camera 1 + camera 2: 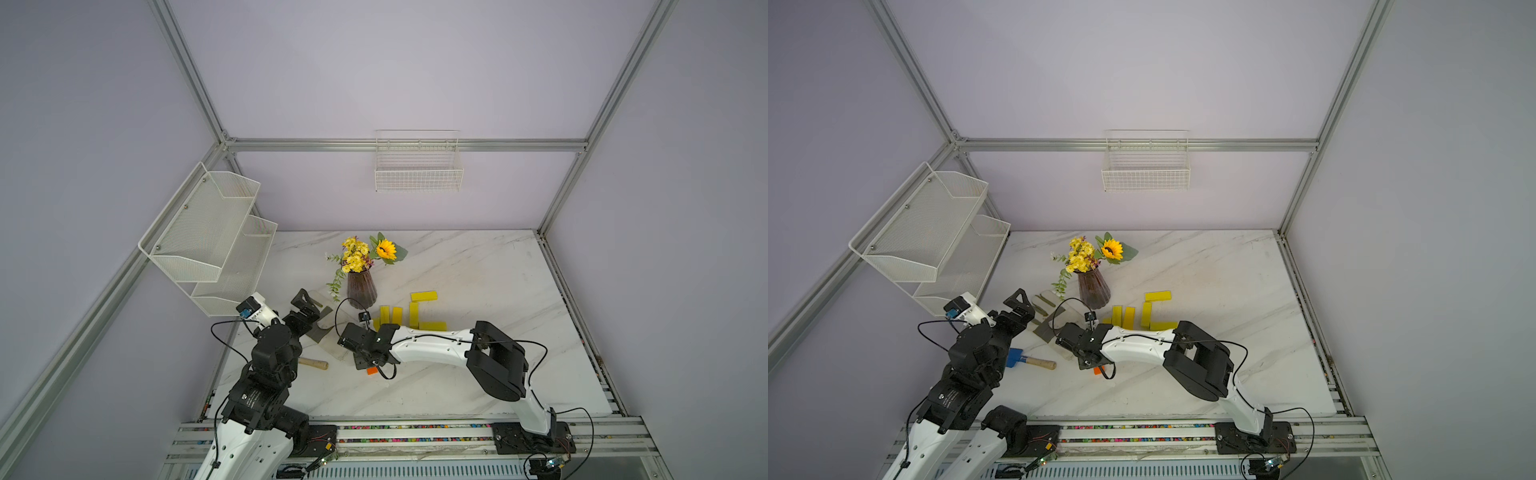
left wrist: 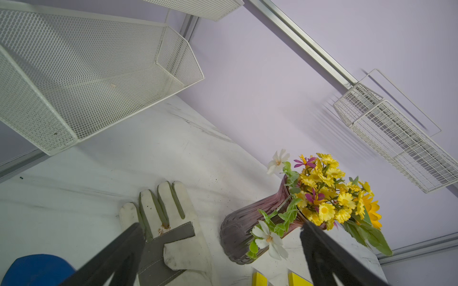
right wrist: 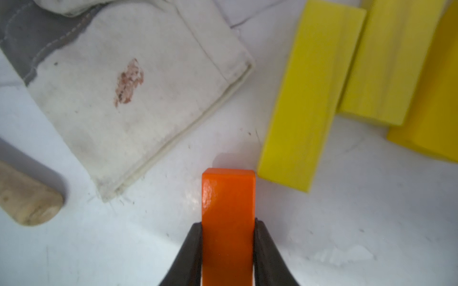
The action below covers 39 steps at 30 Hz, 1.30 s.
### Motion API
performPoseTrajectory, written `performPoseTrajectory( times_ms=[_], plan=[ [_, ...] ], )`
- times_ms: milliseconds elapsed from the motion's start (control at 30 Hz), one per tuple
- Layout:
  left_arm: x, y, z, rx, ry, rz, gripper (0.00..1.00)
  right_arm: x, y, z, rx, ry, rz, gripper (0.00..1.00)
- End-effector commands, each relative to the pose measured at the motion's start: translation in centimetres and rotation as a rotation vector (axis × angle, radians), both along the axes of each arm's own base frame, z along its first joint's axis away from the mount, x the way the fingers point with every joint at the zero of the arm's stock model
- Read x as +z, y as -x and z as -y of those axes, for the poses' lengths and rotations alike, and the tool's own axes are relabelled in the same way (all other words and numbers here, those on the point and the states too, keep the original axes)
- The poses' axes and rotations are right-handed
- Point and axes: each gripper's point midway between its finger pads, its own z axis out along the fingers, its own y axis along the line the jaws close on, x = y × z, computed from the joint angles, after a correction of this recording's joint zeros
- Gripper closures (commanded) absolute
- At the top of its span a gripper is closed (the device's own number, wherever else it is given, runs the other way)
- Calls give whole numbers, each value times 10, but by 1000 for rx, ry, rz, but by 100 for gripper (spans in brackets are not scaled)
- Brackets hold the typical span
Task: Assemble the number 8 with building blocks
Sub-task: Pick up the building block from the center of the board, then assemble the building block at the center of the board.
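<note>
Right wrist view: right gripper (image 3: 228,222) clamps the orange block (image 3: 228,195), its rear end cut off, just beside the yellow blocks (image 3: 309,94); in both top views the gripper hides most of it, while the left gripper (image 2: 221,226) gapes wide.

Glossy orange block (image 3: 228,198), matt yellow blocks (image 3: 309,99), stained cloth glove (image 3: 148,86), bare wooden handle (image 3: 27,200)
</note>
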Motion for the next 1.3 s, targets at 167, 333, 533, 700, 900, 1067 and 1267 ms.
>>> performPoseTrajectory(
  times_ms=[167, 333, 533, 700, 900, 1067, 1267],
  plan=[
    [7, 3, 1, -11, 25, 27, 0, 81, 10, 47, -184, -103, 119, 100],
    [11, 3, 3, -23, 28, 33, 0, 75, 18, 84, -344, -106, 87, 100],
    [9, 1, 6, -34, 27, 23, 0, 42, 13, 120, -431, -55, 29, 100],
    [6, -2, 8, -41, 27, 14, 0, 16, 0, 137, -450, -58, -24, 100],
    [4, -7, 11, -48, 26, 4, 0, 3, -19, 138, -393, -55, -47, 100],
    [0, -10, 12, -47, 25, -2, 0, -5, -25, 137, -367, -37, -67, 100],
    [-1, -12, 12, -45, 24, -6, 0, -10, -24, 132, -313, -27, -77, 100]
  ],
)
